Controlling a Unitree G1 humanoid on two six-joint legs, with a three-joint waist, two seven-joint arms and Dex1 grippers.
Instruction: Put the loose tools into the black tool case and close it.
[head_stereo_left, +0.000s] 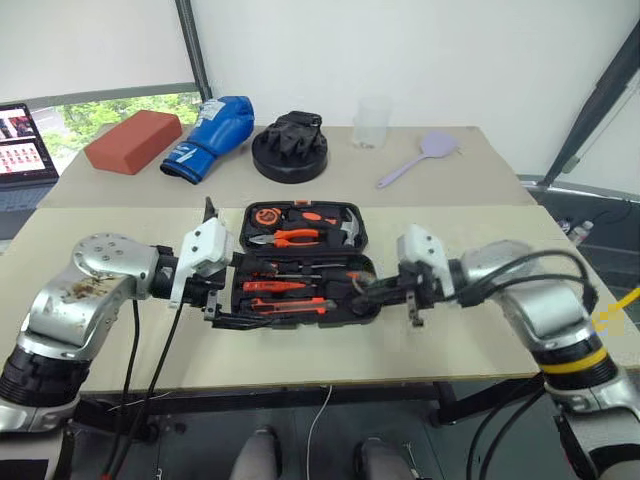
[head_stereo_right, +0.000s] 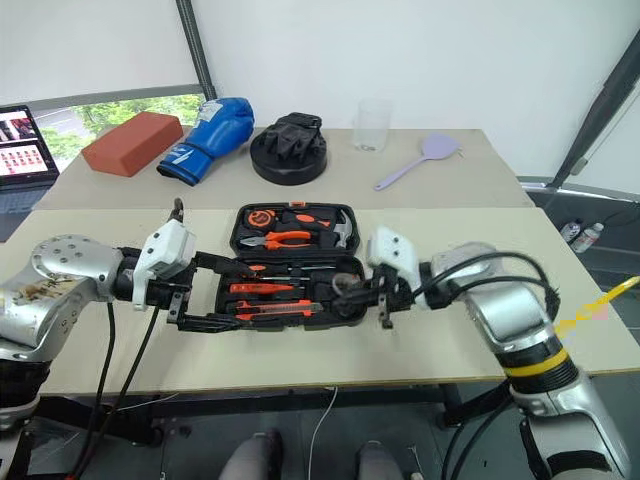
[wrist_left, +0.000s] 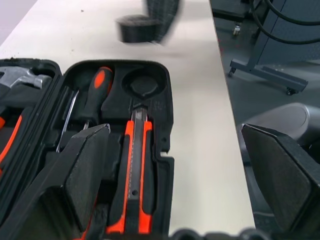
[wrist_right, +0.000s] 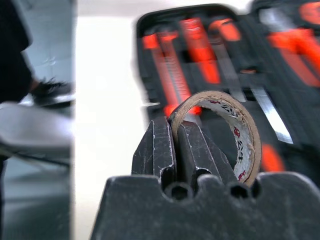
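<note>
The black tool case (head_stereo_left: 352, 232) lies open in the middle of the near table. Its near half holds an orange-and-black screwdriver (wrist_left: 97, 92) and the orange-black utility knife (wrist_left: 136, 165) in their recesses, and a round recess (wrist_left: 144, 85) beside them is bare. My left gripper (wrist_left: 185, 175) is open, with one finger over the case's left end and the other out over the table. My right gripper (wrist_right: 172, 127) hovers at the case's right end, shut on the wall of the small tape roll (wrist_right: 245, 135).
On the far table sit a red brick (head_stereo_left: 133, 140), a blue boxing glove (head_stereo_left: 210, 135), a round black disc with gloves (head_stereo_left: 290, 150), a clear cup (head_stereo_left: 372, 122) and a lilac spatula (head_stereo_left: 420, 158). A laptop (head_stereo_left: 22, 145) stands at far left.
</note>
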